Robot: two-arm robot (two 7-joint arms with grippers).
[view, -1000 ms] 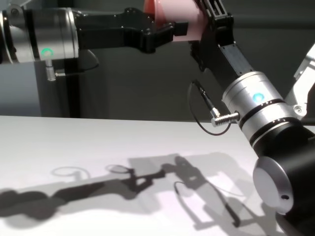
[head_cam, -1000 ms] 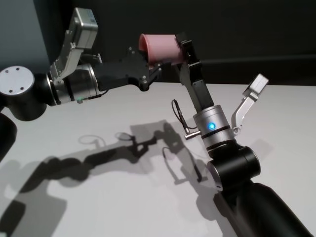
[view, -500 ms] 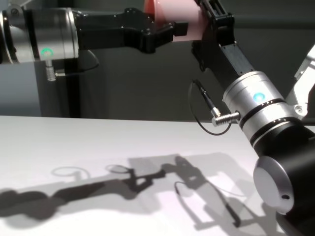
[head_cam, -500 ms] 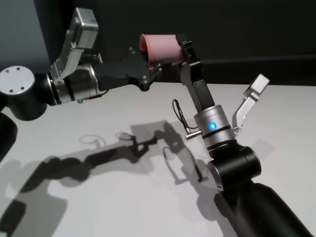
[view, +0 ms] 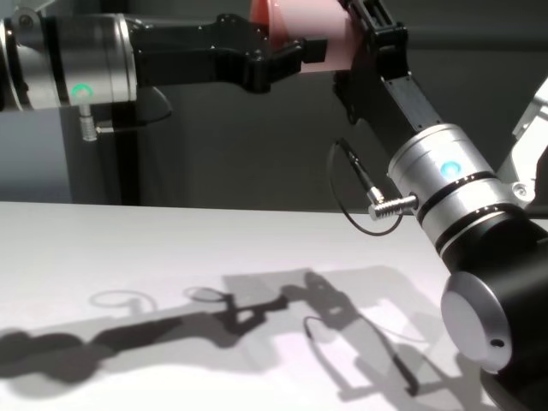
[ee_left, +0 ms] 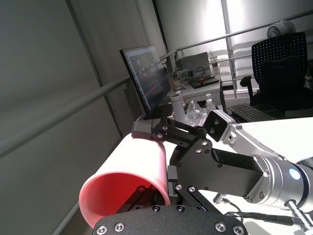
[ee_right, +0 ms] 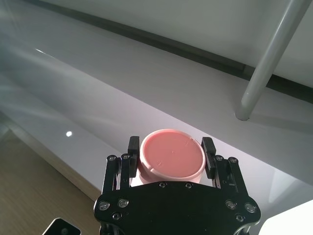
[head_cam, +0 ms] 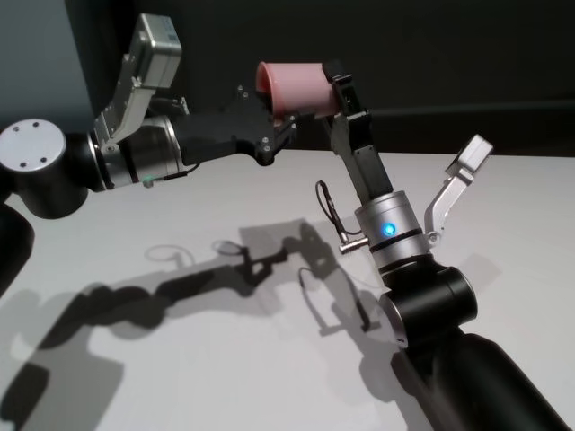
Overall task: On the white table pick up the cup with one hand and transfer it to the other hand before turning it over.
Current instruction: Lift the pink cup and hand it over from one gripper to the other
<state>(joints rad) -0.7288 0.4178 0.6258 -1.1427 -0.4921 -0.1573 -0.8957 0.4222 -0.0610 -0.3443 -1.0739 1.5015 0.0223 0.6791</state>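
pink cup (head_cam: 292, 85) held aloft over table (head_cam: 180, 359), now clamped by right gripper (ee_right: 171, 159) at its base (freshly closed); left gripper (head_cam: 278, 126) gripping too, so release due next.

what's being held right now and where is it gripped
The cup, up in the air: left hand at the rim end, right hand at the base end.

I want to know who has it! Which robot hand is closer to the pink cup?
Neither: both touch it. The left gripper clamps the cup near its rim; the right gripper clamps its base.
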